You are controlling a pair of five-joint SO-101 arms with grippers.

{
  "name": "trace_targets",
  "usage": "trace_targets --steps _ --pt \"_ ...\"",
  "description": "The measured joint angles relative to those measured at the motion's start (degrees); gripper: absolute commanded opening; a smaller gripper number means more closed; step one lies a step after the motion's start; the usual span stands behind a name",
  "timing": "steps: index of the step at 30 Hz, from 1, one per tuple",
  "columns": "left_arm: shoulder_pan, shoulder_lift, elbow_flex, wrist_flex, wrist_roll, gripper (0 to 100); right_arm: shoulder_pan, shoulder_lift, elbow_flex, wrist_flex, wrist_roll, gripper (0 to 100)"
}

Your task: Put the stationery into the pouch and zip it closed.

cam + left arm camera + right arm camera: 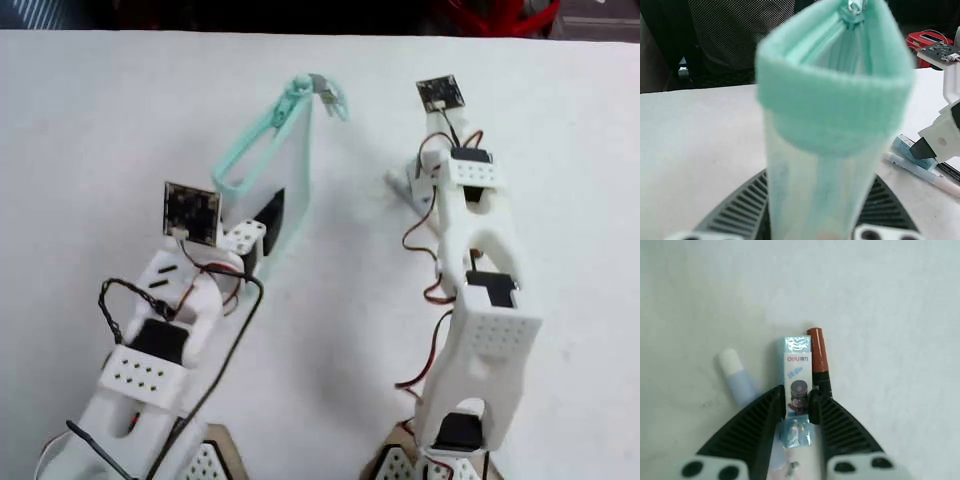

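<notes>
Apparently eraser [797, 360] inside right claw [798, 395].

One mint-green translucent zip pouch [835, 115] in the left pincer [820, 200]. Three stationery pieces at the right pincer [796, 400]: one blue foil-wrapped block [797, 365], one red-capped dark pen [817, 357], one pale-blue marker [737, 377].

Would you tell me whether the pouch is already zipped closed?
No; the left wrist view shows the pouch gaping open, the zipper pull at one end.
</notes>
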Motion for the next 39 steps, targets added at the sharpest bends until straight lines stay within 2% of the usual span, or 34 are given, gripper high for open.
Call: trace_targets --steps 6,9,19,23,28,39 --pt "0.0 0.0 0.0 0.0 0.0 21 -0.1 -8.1 9.4 0.5 0.0 1.9" --pt "0.0 0.0 0.0 0.0 0.0 21 -0.5 -16.1 18.2 -3.5 0.0 1.8" --pt "0.0 0.0 0.0 0.0 0.0 21 -9.0 -54.5 62.9 -36.7 0.1 1.8" --pt "0.0 0.0 0.0 0.0 0.0 21 -10.2 -65.2 74.6 -45.1 0.1 1.8" --pt "0.0 0.0 0.0 0.0 0.0 21 -10.6 -67.9 78.1 -49.2 0.1 1.8" --pt "0.0 0.0 0.0 0.0 0.0 20 -10.5 -68.2 79.2 -49.9 0.1 1.8"
